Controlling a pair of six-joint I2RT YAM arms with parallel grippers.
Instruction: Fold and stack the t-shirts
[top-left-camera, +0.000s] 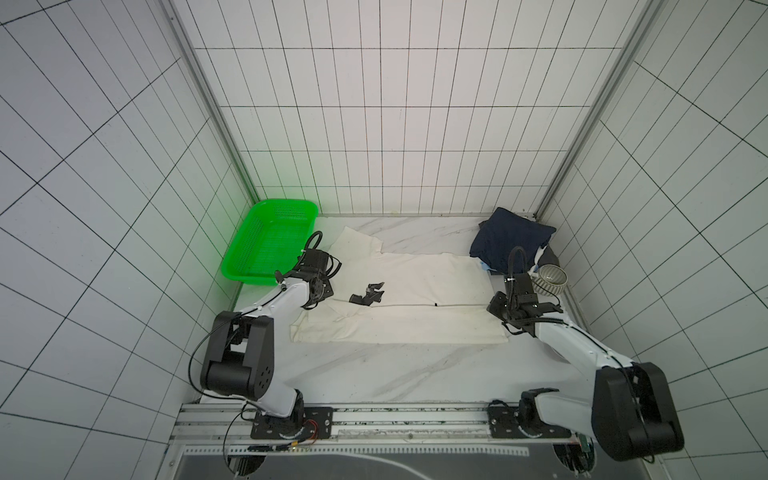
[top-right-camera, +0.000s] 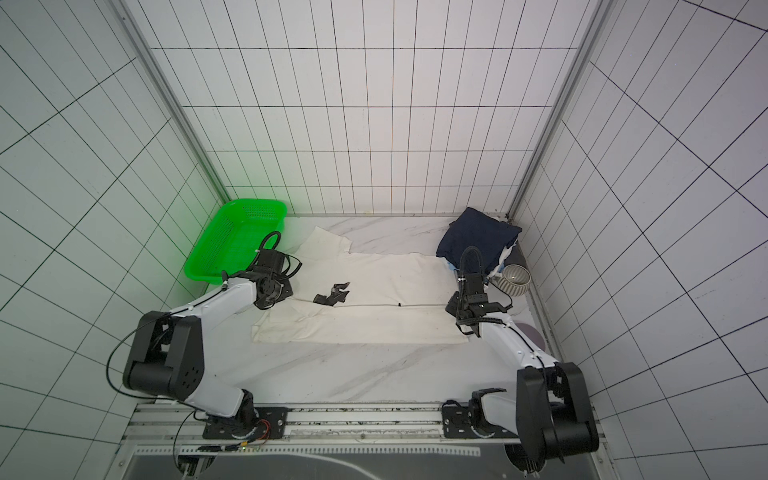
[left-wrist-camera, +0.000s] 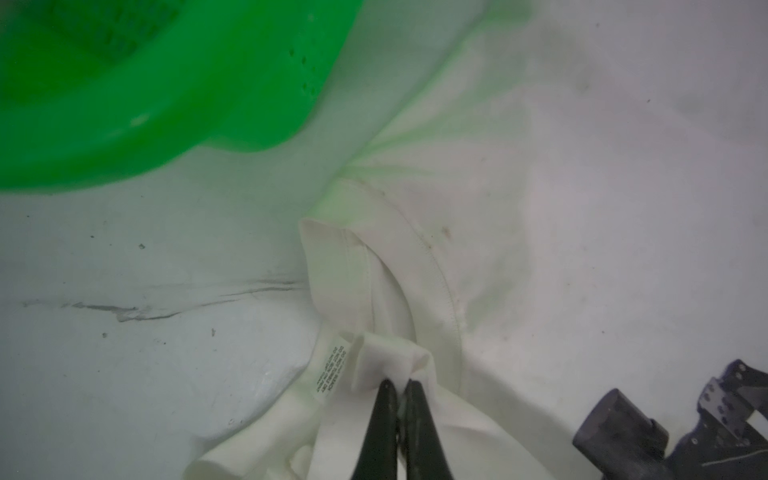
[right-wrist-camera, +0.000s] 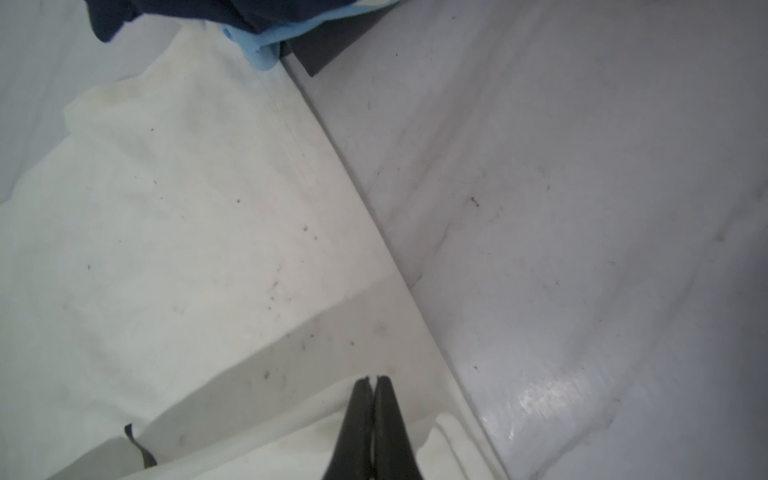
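Cream shirt (top-left-camera: 415, 291) lies spread across the middle of the table (top-left-camera: 374, 374). Left gripper (left-wrist-camera: 398, 382) is clamped on a bunched fold at its neck, near the basket (top-left-camera: 270, 245). Right gripper (right-wrist-camera: 372, 379) has jaws together at its right edge; can't tell if cloth is caught. Navy shirt (top-left-camera: 509, 241) tops the back-right pile, with the bowl (top-left-camera: 550, 279) just beside.

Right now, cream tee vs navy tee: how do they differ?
The cream t-shirt lies spread across the table; the navy t-shirt is folded compact at the far-right corner. The left gripper and right gripper pinch the cream t-shirt; the navy t-shirt is untouched. Both are cloth shirts.
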